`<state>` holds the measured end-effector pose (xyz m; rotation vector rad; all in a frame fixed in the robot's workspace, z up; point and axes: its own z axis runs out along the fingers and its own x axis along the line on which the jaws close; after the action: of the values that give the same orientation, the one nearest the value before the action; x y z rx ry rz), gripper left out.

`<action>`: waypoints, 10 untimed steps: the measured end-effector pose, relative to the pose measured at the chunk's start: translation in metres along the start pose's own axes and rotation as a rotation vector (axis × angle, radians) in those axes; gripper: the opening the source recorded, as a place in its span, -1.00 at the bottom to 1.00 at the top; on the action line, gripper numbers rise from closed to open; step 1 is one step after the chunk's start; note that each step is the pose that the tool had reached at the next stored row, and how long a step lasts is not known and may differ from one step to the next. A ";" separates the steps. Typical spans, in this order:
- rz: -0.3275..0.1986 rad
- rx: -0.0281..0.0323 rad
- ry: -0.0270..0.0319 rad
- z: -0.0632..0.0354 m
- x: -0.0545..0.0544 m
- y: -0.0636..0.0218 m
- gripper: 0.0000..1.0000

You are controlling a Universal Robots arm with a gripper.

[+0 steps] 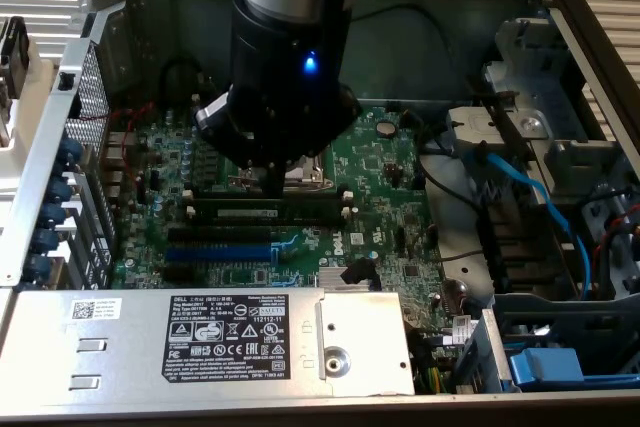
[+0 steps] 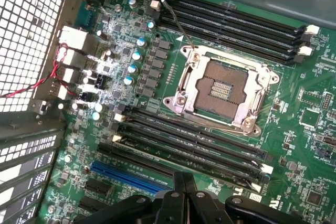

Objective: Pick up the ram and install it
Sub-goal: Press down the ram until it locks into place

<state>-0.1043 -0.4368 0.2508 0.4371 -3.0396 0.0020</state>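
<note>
1. Metal case (image 1: 30, 167) walls are framing a green motherboard (image 1: 380, 167), seen from above with the lid off.
2. A grey power supply (image 1: 200, 332) is lying along the case's near edge, and a blue cable (image 1: 530, 197) is running across the bay at the exterior view's right edge.
3. The arm is hanging over the middle of the motherboard, with the gripper (image 1: 272, 187) pointing down beside the CPU socket (image 2: 220, 90).
4. The gripper's fingers (image 2: 184, 182) are pressing together, with no gap showing between them.
5. The ram (image 1: 262, 213) is standing on edge in a black slot between white end clips, with its white label strip facing the power supply.
6. That slot is lying between the socket and the blue slot (image 1: 215, 252), on the side of the motherboard toward the power supply.
7. The fingertips are hovering just above the ram's top edge; whether they are touching it is not clear.
</note>
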 end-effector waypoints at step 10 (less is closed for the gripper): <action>0.119 -0.0013 0.0013 -0.0004 0.000 0.0000 -0.80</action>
<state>-0.1043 -0.4368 0.2513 0.2561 -3.0589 0.0067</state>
